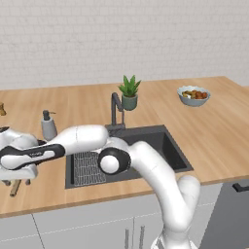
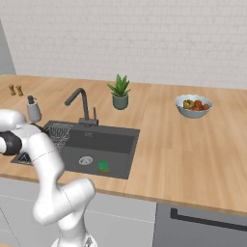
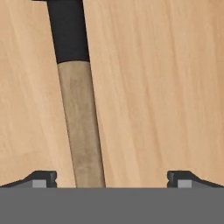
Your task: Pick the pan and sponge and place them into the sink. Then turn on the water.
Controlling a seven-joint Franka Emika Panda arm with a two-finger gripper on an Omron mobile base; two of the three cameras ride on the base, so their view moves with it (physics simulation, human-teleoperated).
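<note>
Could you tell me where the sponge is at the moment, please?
The sponge already lies on the floor of the sink, in the right base view just right of the round drain and near the front wall of the basin.

Pan handle (image 3: pixel 81 127) between spread gripper (image 3: pixel 112 178) fingers; counter (image 3: pixel 153 87) bare alongside.

Two flanking views, one close overhead

Glossy white arm (image 1: pixel 160 180) built of rounded, tube-like segments, a dark round joint cap (image 1: pixel 111 163) at the elbow, a black band along the forearm; pincer (image 3: pixel 112 177) tips small, dark grey, blocky
</note>
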